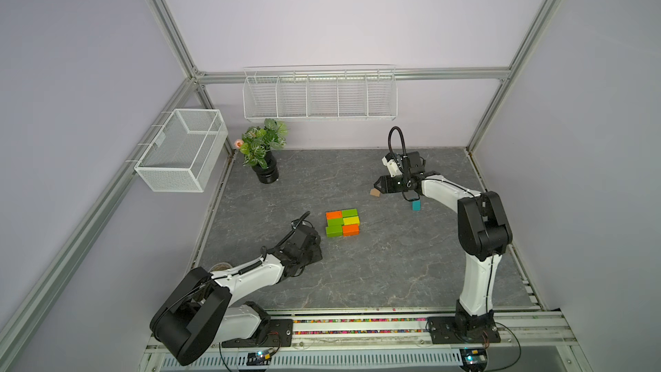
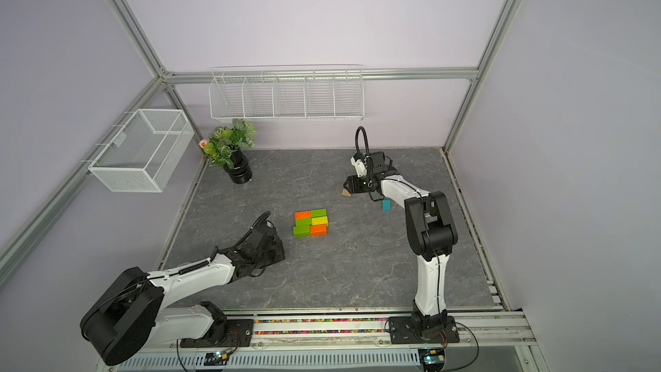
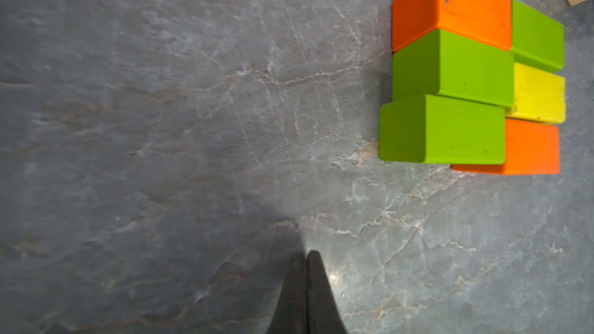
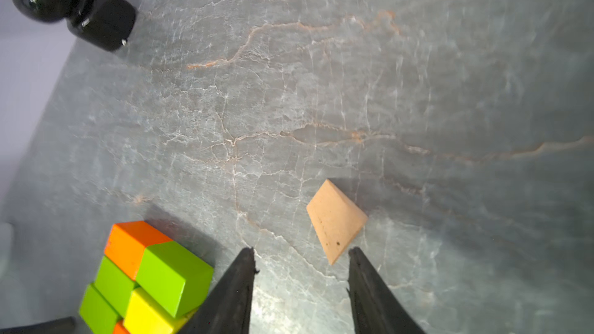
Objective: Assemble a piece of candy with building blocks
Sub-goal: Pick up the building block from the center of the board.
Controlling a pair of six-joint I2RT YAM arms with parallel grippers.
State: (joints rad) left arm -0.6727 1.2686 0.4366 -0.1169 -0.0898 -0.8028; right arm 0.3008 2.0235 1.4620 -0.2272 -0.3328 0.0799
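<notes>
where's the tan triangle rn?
In both top views the tan triangle lies on the table, unheld, just ahead of the open right gripper, beyond and right of the brick rectangle.

1. The grey marbled surface (image 1: 375,273) is carrying several things
2. Six bricks (image 1: 342,222), green, orange and yellow, are lying pressed together in a two-by-three rectangle near the middle
3. A tan triangle (image 1: 374,192) is lying apart from them, toward the back
4. A teal triangle (image 1: 416,205) is sitting near it, further right
5. A black jar (image 1: 268,171) holding a leafy plant is standing near the back left corner
</notes>
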